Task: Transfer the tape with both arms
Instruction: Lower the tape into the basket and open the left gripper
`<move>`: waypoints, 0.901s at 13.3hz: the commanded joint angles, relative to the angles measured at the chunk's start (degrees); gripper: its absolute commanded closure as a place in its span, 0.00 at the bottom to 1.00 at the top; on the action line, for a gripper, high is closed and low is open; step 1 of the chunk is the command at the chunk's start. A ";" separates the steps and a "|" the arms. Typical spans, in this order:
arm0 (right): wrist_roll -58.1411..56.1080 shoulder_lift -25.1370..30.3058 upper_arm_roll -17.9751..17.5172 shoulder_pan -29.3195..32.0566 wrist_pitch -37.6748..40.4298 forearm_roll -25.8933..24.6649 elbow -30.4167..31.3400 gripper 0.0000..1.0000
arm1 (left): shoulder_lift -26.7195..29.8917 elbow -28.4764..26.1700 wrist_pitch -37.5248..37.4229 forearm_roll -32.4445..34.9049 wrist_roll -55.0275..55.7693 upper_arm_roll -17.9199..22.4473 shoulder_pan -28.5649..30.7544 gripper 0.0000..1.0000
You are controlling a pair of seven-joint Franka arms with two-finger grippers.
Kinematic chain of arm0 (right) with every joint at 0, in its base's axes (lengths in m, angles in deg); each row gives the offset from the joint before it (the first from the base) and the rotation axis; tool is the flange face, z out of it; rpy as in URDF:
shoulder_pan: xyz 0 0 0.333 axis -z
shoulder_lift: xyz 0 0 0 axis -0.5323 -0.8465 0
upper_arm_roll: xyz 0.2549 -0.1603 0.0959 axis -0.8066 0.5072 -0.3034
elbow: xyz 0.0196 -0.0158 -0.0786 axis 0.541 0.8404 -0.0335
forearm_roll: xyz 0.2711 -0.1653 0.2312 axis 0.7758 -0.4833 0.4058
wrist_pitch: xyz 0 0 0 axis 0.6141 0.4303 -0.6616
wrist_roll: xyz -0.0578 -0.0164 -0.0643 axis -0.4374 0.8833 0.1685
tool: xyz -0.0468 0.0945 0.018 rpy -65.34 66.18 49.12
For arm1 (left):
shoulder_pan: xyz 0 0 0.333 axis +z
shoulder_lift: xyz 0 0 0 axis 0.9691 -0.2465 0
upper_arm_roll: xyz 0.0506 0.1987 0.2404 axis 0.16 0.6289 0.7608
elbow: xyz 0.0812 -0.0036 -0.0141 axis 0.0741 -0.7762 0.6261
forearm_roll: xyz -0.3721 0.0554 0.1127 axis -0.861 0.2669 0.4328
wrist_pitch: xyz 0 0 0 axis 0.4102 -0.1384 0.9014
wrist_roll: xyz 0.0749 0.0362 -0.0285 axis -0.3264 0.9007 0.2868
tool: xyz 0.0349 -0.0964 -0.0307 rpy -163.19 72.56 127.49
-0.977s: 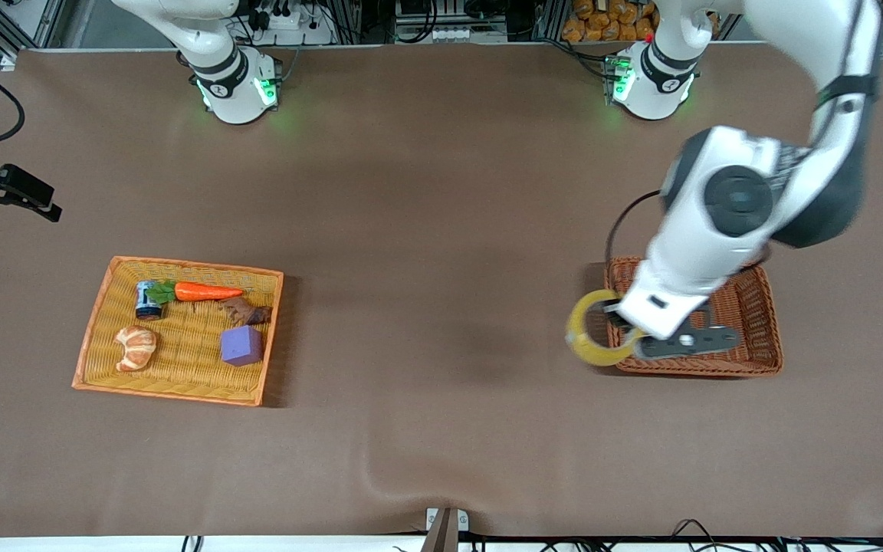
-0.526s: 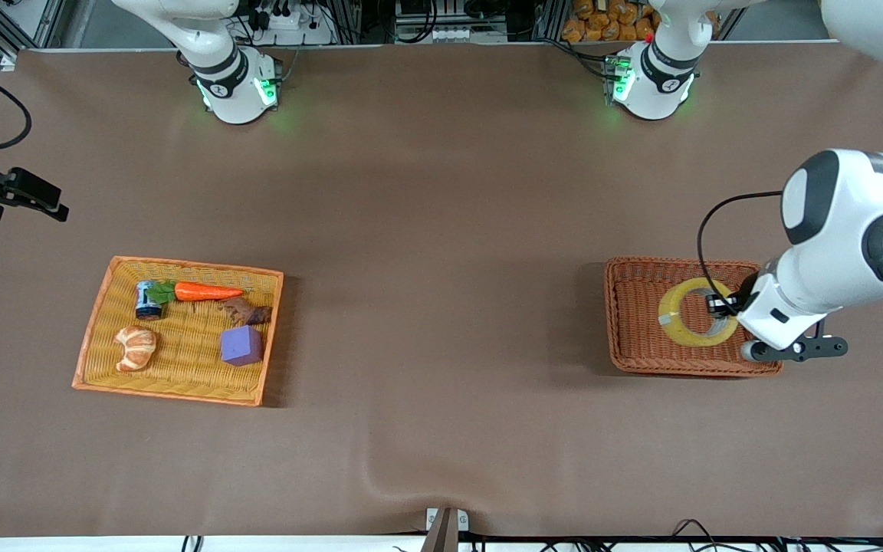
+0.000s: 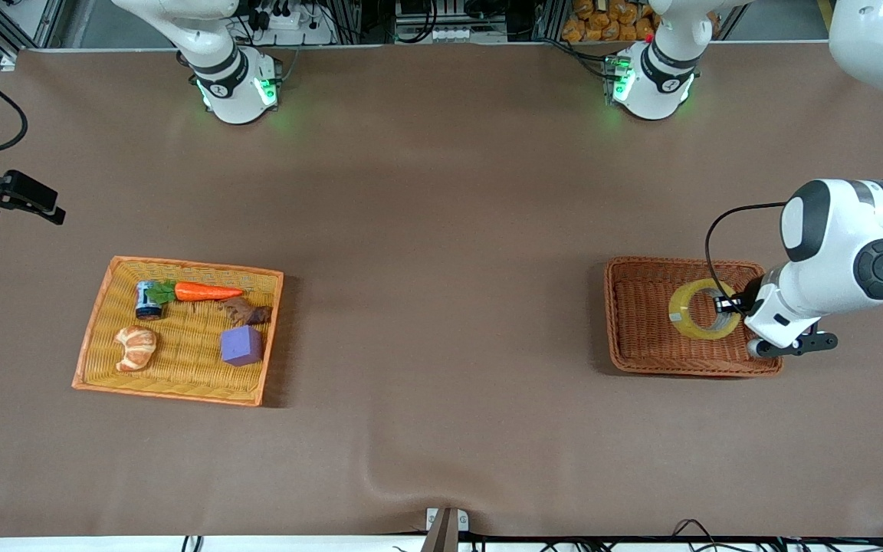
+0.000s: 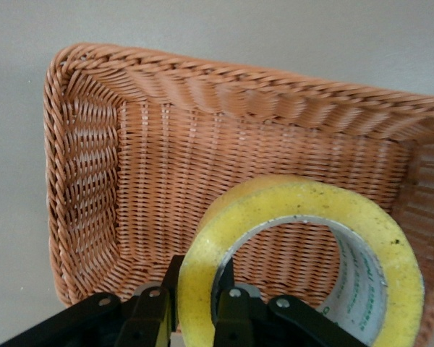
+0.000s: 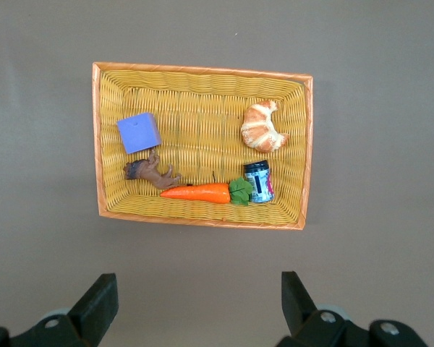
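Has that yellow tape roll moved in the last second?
Yes. The tape, pinched by the left tool, went from the brown basket's edge nearest the right arm to over its inside.

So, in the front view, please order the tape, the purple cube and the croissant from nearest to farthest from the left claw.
1. The tape: held in the left claw, over the brown basket.
2. The purple cube: in the orange tray, at the right arm's end.
3. The croissant: same tray, farther toward that end.

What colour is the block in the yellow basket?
The block is purple, clearest in the right wrist view.
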 commanded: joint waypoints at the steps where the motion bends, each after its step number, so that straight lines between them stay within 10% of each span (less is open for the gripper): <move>1: 0.89 -0.73 0.31 -1.40 0.82 -0.83 -1.59 0.00 | 0.33 -4.17 5.91 -0.21 -3.80 -0.54 2.94 1.00; 8: 0.80 -0.73 3.04 -2.55 1.17 -0.30 -1.76 0.00 | -2.92 -8.32 15.86 4.28 -4.51 -0.28 5.41 0.94; 10: 0.71 -0.73 3.04 -2.64 1.17 -0.74 -1.85 0.00 | -2.83 -8.32 15.77 4.28 -3.29 -0.45 5.33 0.17; 12: 0.71 -0.73 2.95 -2.64 1.08 -0.83 -2.02 0.00 | -0.39 -8.23 13.94 3.92 -2.67 -1.15 4.98 0.00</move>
